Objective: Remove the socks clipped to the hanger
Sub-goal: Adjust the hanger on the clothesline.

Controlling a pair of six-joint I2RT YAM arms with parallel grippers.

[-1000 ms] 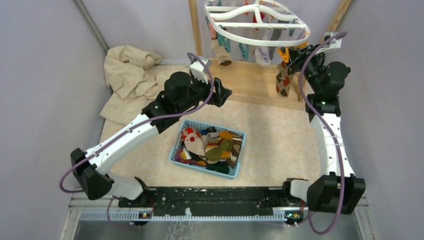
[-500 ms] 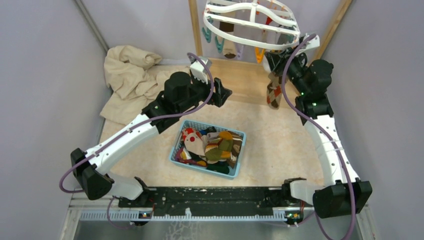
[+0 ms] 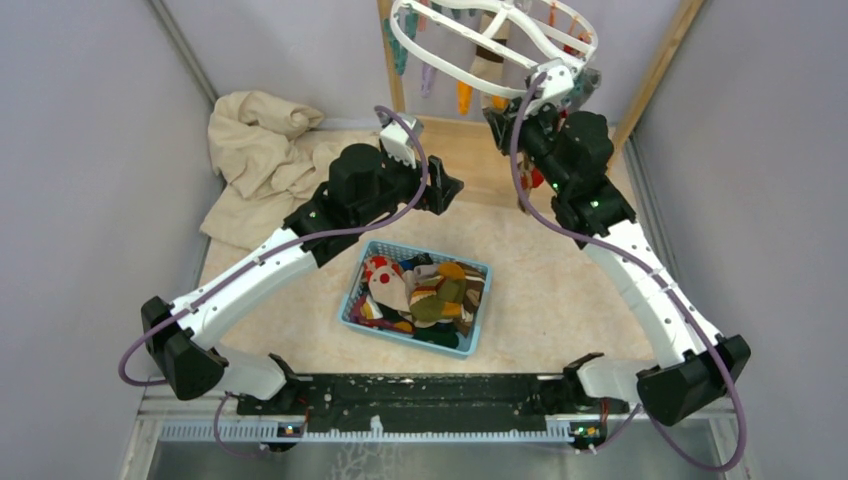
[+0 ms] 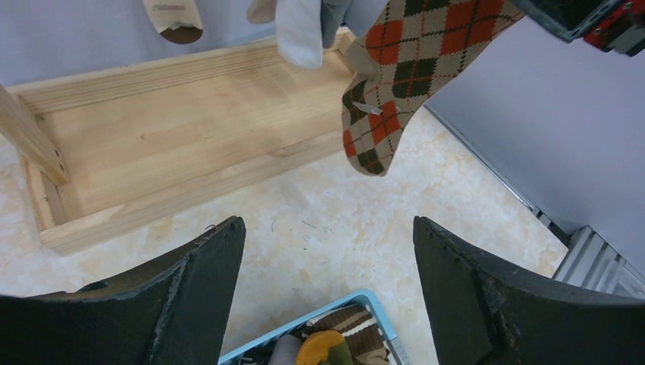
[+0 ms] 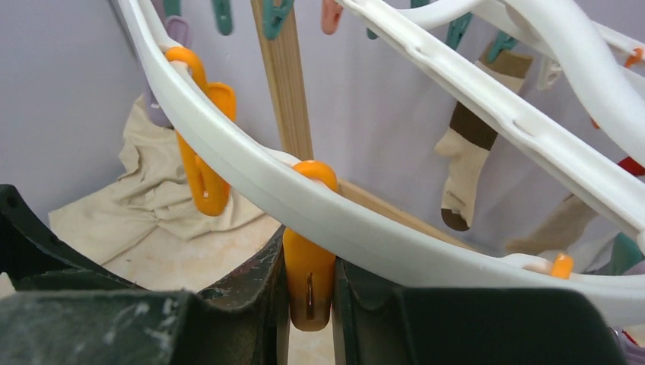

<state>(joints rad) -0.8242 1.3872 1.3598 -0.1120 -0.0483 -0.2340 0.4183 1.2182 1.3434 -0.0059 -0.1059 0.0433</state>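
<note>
The white hanger (image 3: pixel 490 40) hangs tilted at the top, with a brown-and-cream sock (image 3: pixel 490 65) and coloured clips under it. My right gripper (image 3: pixel 503 112) is raised to its near rim. In the right wrist view it (image 5: pixel 308 251) is shut on an orange clip (image 5: pixel 308 285) under the white ring (image 5: pixel 380 236). An orange, green and cream argyle sock (image 4: pixel 403 68) hangs just below that gripper; its top is out of view. My left gripper (image 3: pixel 450 188) is open and empty, high over the floor (image 4: pixel 327 228) beyond the basket.
A blue basket (image 3: pixel 356 285) holding several socks sits in the middle. A large beige cloth (image 3: pixel 260 150) lies at the back left. The wooden rack base (image 3: pixel 480 165) and its posts (image 3: pixel 390 55) stand at the back. Grey walls close in on both sides.
My right arm has swung left with the orange clip. The hanger has been pulled left and tilted, and the argyle sock has moved left with it. The left arm has not moved.
</note>
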